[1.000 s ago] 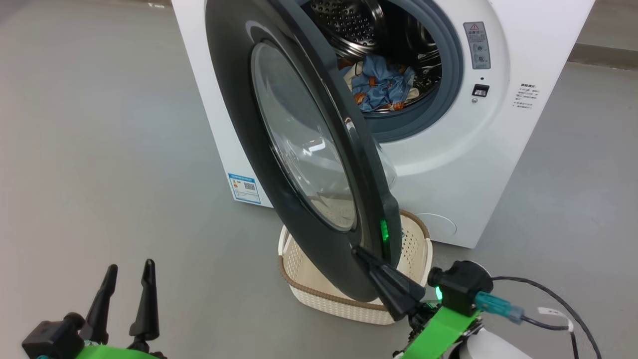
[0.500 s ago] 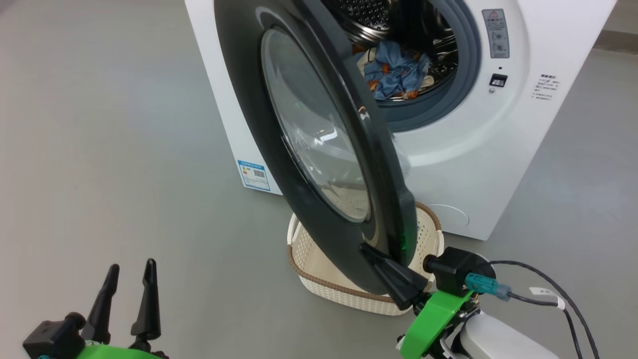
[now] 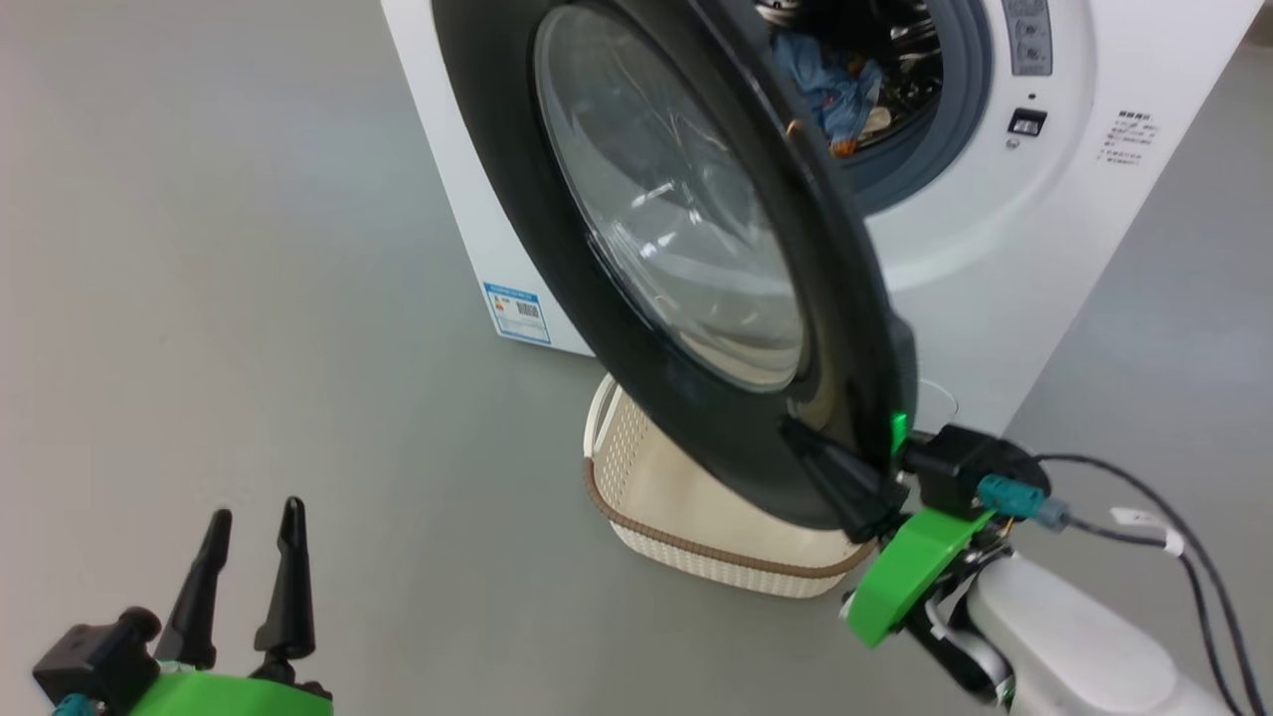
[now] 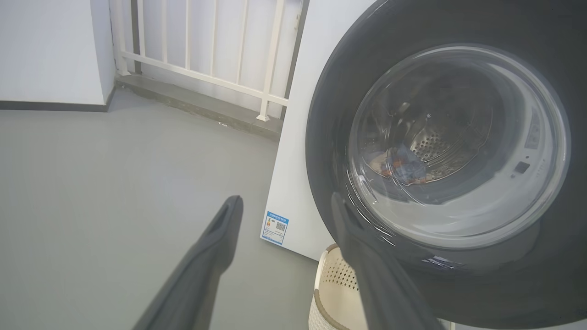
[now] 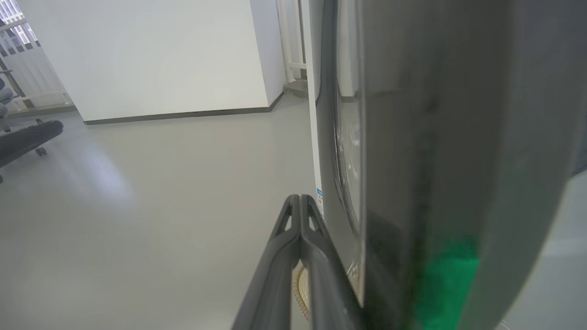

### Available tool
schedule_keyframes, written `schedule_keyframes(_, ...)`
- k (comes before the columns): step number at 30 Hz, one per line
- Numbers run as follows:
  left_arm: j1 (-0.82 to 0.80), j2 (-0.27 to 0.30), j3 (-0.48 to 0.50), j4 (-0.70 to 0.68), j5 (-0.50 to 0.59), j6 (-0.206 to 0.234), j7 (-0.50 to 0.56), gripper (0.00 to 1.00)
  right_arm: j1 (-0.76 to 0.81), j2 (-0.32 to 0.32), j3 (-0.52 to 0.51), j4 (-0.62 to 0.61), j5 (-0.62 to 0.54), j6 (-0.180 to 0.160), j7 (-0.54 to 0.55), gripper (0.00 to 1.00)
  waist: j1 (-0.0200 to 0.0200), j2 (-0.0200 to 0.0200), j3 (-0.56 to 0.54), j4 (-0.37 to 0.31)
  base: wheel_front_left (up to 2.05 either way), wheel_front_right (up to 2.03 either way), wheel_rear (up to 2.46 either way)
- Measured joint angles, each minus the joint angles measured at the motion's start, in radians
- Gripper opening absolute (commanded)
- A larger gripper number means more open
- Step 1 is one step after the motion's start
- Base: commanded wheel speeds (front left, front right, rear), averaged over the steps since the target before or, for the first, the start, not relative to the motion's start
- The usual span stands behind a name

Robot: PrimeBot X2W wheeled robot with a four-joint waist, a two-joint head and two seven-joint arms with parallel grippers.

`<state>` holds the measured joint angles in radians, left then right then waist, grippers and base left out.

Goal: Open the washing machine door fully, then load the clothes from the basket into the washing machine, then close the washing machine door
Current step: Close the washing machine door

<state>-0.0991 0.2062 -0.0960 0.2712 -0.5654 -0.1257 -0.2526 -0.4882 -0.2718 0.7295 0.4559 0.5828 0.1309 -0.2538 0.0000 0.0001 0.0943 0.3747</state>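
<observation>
Against the near lower rim of the washing machine door [image 3: 686,249], the right gripper [image 3: 796,436] rests with its fingers pressed together, holding nothing. Loading looks finished: the clothes [image 3: 825,85] lie far inside the washing machine [image 3: 995,259], and the basket [image 3: 716,569] beneath the door shows no cloth. Only swinging the half-open door shut seems left. Near left, the left gripper [image 3: 257,509] hangs with fingers apart.

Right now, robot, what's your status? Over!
Left gripper open, idle. Right gripper shut, tip against door. Door part open, clothes in washer. Basket beneath door.
</observation>
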Motion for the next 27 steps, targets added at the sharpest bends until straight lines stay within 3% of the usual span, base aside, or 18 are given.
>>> schedule_keyframes(27, -0.129, 0.06, -0.045, -0.043, -0.043, -0.002, 0.0, 1.0, -0.248, -0.072, -0.304, 0.098, -0.117, 0.0, 0.0, 0.0, 0.0, 0.0, 0.24, 0.006, 0.0, 0.0, 0.0)
